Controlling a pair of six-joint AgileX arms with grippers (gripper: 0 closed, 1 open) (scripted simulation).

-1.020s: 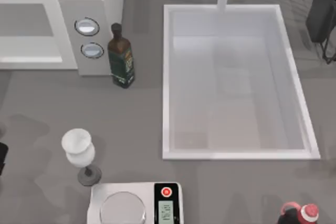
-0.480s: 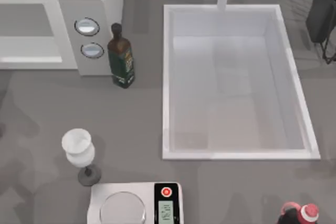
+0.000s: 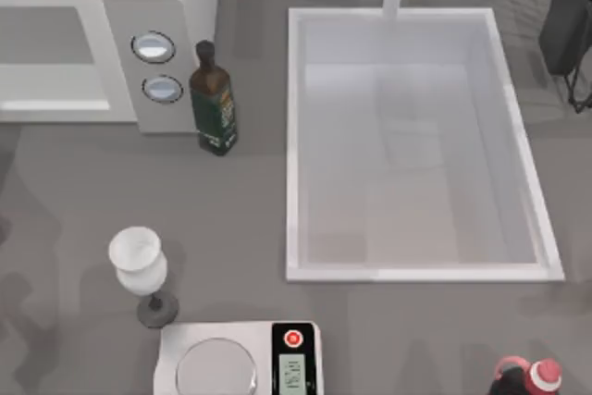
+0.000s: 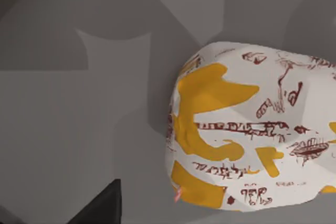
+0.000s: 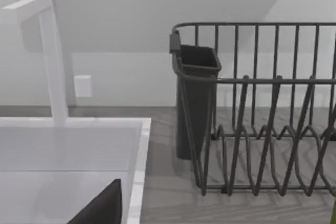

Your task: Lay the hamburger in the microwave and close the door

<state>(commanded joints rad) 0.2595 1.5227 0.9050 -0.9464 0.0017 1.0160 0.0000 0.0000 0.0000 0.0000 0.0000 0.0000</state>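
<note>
The hamburger (image 4: 252, 135) lies on the grey tabletop (image 4: 79, 129), seen close from the left wrist view: a pale lump marked with yellow patches and brown scribbles. A dark tip of the left tool (image 4: 100, 208) sits just beside it, not touching; whether that tool is apart or together I cannot tell.

In the top view the microwave (image 3: 102, 53) stands at the far left, its two dials (image 3: 154, 46) facing the front, the inside showing with no door over it. A dark bottle (image 3: 213, 99) stands just beside the dials, a wine glass (image 3: 139, 261) nearer the front, a scale (image 3: 236, 358) at the front edge, a sink (image 3: 416, 145) to the right.

The right wrist view shows a dark tip of the right tool (image 5: 100, 205), state unclear, facing a dish rack (image 5: 257, 108).

Likely risks: a lumpy bun may slip from an off-centre grip, and a carry toward the microwave could clip the glass or bottle.
</note>
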